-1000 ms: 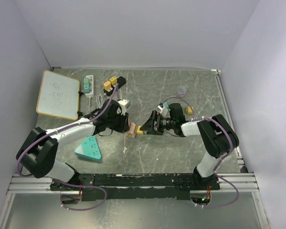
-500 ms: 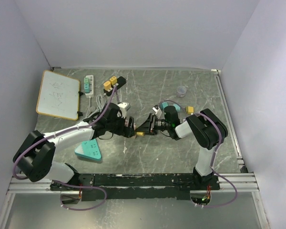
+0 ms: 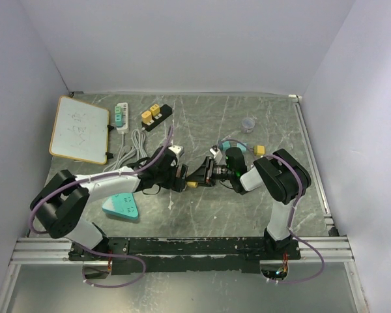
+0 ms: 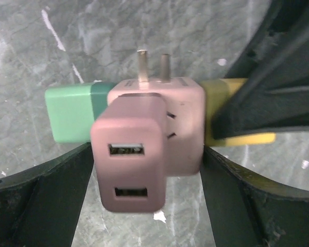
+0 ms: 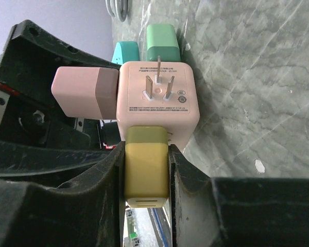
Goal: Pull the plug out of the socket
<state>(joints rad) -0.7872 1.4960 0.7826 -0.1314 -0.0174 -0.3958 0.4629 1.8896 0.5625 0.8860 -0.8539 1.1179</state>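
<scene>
- A teal triangular object [image 3: 120, 203] lies on the table [image 3: 202, 218], close to the left arm.
- At the middle of the table, the left gripper [image 3: 178, 177] is open around the pink socket cube [image 4: 183, 128], with one finger on each side.
- The right gripper [image 3: 197, 178] is clamped tight on the yellow plug [image 5: 147, 175], which sits in the cube, not yet pulled out.
- A green plug [image 4: 67, 113] and a pink USB charger [image 4: 129, 175] are also in the cube.
- Farther back lie a whiteboard [image 3: 80, 128], two power strips [image 3: 122, 117] and a small cup [image 3: 248, 122].
</scene>
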